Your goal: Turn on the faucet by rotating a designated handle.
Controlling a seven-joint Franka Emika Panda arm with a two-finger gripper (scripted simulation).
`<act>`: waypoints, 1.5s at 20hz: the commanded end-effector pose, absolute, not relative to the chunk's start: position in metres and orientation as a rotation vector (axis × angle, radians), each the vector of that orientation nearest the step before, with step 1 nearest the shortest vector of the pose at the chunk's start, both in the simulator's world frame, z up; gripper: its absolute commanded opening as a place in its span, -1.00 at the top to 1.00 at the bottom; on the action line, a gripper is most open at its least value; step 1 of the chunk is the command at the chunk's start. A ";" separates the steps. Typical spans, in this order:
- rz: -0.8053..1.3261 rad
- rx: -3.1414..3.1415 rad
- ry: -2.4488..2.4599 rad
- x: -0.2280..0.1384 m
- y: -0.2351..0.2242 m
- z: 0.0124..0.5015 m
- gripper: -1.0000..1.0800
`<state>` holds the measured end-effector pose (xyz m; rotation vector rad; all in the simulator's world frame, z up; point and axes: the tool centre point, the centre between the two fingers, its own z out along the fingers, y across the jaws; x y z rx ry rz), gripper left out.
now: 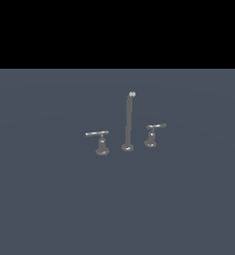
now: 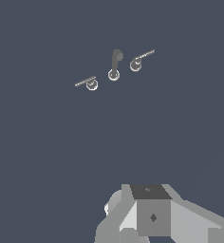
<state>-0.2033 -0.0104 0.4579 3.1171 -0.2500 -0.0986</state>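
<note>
I am lining up on the handle (image 1: 153,133), the shorter lever at the exterior view's right of the faucet (image 1: 128,124) spout, well apart from the gripper (image 2: 149,216). I am seeing only the gripper's body in the wrist view, so I cannot tell how wide its jaws are; I am planning to come down beside the bar's free end and push it sideways.

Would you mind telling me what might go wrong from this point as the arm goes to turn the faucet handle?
Wrong lever: the handle and the longer-barred handle look alike, flanking the spout. Slipping: the handle's bar is short and thin, so the jaws may miss it or slide off. Collision: the spout stands near, so a wide approach might knock it.
</note>
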 end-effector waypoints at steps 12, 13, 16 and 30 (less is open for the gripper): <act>-0.071 3.044 -0.726 -0.096 -0.040 0.399 1.00; -0.069 3.036 -0.762 -0.088 -0.043 0.394 1.00; -0.063 3.008 -0.869 -0.066 -0.051 0.375 1.00; -0.034 2.827 -1.355 0.021 -0.095 0.264 1.00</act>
